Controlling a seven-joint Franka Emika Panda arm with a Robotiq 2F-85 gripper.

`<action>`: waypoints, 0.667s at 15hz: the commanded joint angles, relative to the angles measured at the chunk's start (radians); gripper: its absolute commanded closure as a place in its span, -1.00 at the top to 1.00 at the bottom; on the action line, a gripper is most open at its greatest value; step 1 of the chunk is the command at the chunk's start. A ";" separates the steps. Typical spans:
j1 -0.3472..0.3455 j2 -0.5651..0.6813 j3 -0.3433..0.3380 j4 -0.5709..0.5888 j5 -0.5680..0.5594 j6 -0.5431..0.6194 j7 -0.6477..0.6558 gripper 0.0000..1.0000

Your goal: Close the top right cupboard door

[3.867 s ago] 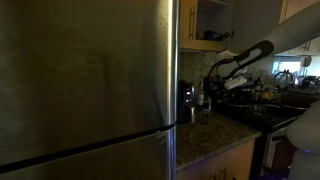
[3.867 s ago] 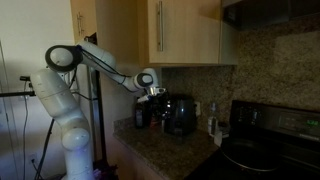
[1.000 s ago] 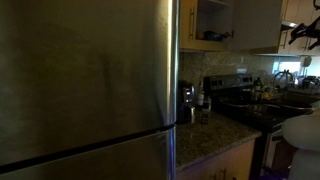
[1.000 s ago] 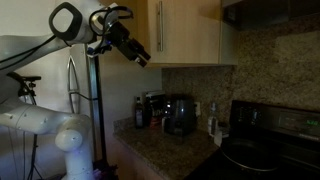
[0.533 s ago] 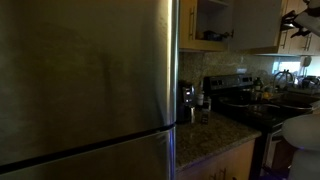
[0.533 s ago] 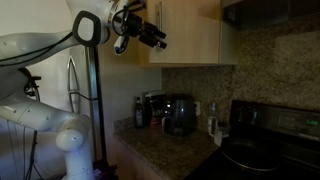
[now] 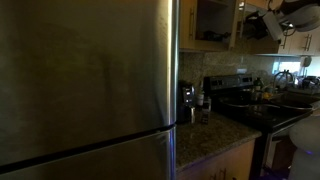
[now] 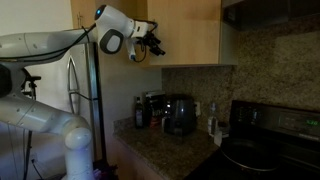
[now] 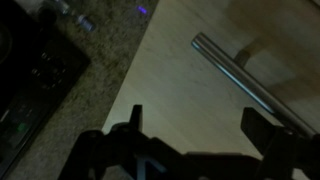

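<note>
The top right cupboard door [image 8: 190, 30] is a pale beige panel with a steel bar handle [image 9: 240, 72]. In an exterior view it [image 7: 252, 28] stands beside the open, dark cupboard interior [image 7: 210, 25], where some items sit on a shelf. My gripper [image 8: 150, 45] is raised to the door's handle-side edge. It also shows in an exterior view [image 7: 270, 15]. In the wrist view the gripper [image 9: 200, 125] is open and empty. The door face fills the space between the fingers [image 9: 135, 115], with the handle just beyond. I cannot tell whether it touches the door.
A big brushed-steel fridge [image 7: 85, 80] fills the left of an exterior view. Below the cupboards a granite counter [image 8: 160, 152] carries a black coffee maker [image 8: 178, 113] and bottles [image 8: 139, 112]. A black stove [image 8: 265, 140] stands to the right. A stand pole [image 8: 95, 110] rises near the arm.
The arm has risen from counter height to the wall cupboard. Over the last second the gripper moved up to the door's handle side. The door looks narrower and darker now.
</note>
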 commanded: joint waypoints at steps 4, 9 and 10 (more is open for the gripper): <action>0.169 0.136 0.029 0.007 0.178 0.097 -0.059 1.00; 0.178 0.180 0.048 -0.012 0.202 0.234 -0.073 1.00; 0.195 0.226 0.052 0.004 0.219 0.324 -0.067 1.00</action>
